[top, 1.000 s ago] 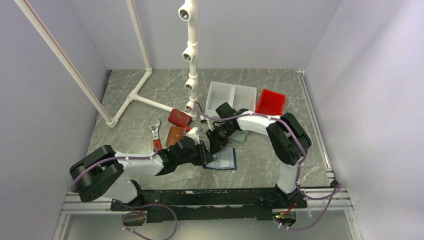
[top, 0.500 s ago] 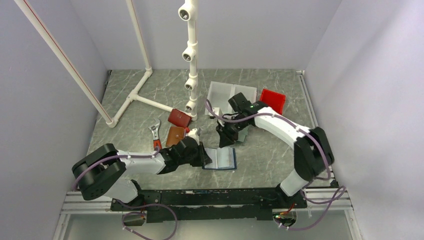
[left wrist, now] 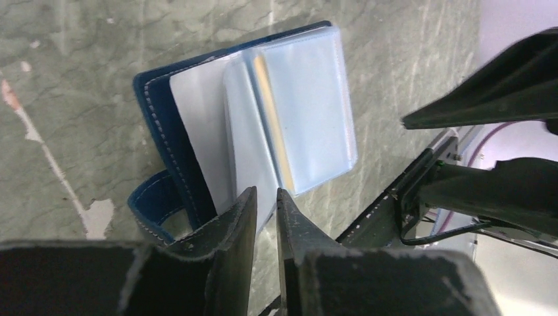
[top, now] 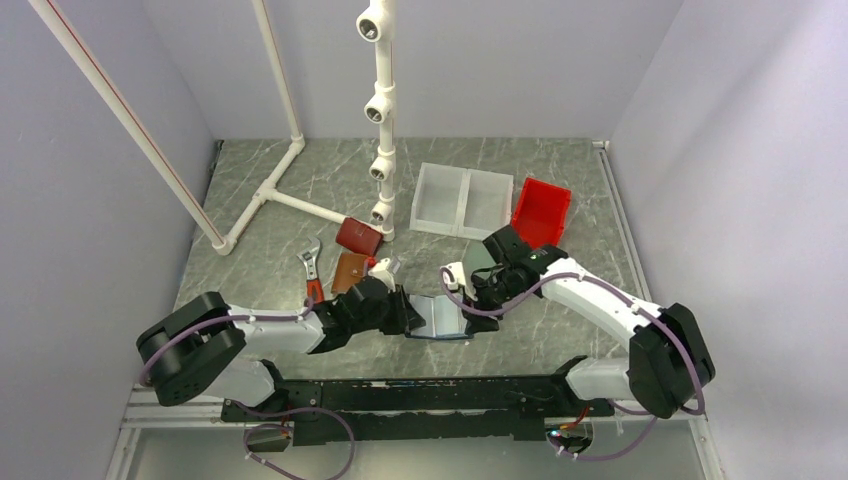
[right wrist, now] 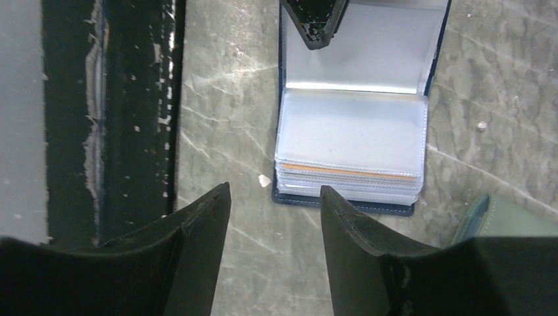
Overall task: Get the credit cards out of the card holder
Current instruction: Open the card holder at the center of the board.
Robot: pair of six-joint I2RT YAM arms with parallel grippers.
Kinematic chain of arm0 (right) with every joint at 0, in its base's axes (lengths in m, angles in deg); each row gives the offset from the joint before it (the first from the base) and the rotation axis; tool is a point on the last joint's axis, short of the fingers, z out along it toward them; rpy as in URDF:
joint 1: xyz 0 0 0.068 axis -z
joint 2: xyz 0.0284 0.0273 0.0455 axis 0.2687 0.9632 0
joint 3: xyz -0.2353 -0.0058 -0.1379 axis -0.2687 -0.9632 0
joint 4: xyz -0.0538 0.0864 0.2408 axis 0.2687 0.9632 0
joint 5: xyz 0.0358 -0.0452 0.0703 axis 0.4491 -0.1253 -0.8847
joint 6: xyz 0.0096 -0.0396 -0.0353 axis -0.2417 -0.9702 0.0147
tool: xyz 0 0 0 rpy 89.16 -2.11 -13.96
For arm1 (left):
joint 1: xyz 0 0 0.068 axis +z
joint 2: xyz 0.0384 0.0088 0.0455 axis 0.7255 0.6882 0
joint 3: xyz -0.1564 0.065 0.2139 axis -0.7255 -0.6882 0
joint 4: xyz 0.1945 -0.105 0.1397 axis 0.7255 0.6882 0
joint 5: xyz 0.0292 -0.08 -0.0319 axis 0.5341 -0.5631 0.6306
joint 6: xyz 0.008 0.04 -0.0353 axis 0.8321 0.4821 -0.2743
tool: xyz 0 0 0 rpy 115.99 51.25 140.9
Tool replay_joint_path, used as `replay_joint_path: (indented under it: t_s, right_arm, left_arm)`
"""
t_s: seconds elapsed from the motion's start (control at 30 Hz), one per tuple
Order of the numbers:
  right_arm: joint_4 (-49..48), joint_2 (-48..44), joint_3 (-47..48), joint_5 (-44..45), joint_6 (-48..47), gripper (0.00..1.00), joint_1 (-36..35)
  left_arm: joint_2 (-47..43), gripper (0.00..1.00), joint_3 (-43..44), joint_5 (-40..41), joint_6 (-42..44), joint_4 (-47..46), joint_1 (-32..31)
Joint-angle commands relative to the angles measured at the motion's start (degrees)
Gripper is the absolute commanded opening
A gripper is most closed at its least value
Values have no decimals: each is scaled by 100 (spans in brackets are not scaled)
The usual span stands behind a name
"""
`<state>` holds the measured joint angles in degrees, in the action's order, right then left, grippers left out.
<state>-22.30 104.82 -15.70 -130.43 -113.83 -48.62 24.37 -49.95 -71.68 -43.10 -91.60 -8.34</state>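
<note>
The card holder [top: 445, 318] lies open on the table, navy outside [left wrist: 158, 125] and light blue inside [right wrist: 368, 59], with a stack of clear sleeves. An orange credit card edge [right wrist: 349, 172] shows between the sleeves, and again in the left wrist view [left wrist: 273, 118]. My left gripper [left wrist: 265, 197] is shut on the holder's left flap, its fingertip [right wrist: 314, 23] lying on the light blue lining. My right gripper [right wrist: 273, 192] stands open just off the holder's sleeve edge, nothing between its fingers. From above it sits at the holder's right side [top: 468, 300].
A grey-green wallet [right wrist: 513, 214] lies close by the right fingers. A brown wallet [top: 350, 270], a dark red wallet [top: 358, 236] and a wrench [top: 312, 268] lie left of the holder. At the back are a white tray [top: 462, 200], a red bin [top: 541, 212] and a pipe frame [top: 380, 120].
My right arm swung out to the right; its gripper went from the holder's far side to its right edge and opened wider. The left gripper stayed on the holder.
</note>
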Motion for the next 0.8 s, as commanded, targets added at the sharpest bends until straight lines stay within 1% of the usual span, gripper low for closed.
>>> replay_joint_path:
  t_s: [0.0, 0.13, 0.33, 0.5, 0.77]
  right_arm:
    - [-694, -87, -222, 64, -838, 53, 9]
    - [-917, -175, -451, 188, -1082, 50, -1]
    - [-948, -140, -614, 223, -1416, 51, -97]
    - [-994, -65, -679, 249, -1517, 52, -259]
    - [-1050, 130, -705, 465, -1545, 53, -462]
  left_arm:
    - [85, 23, 3, -254, -172, -647, -9]
    - [317, 26, 54, -345, -332, -836, -13]
    - [713, 28, 252, -502, -549, -849, -8]
    - [848, 35, 377, -527, -582, -724, -8]
    - [1017, 34, 454, -487, -617, -384, -8]
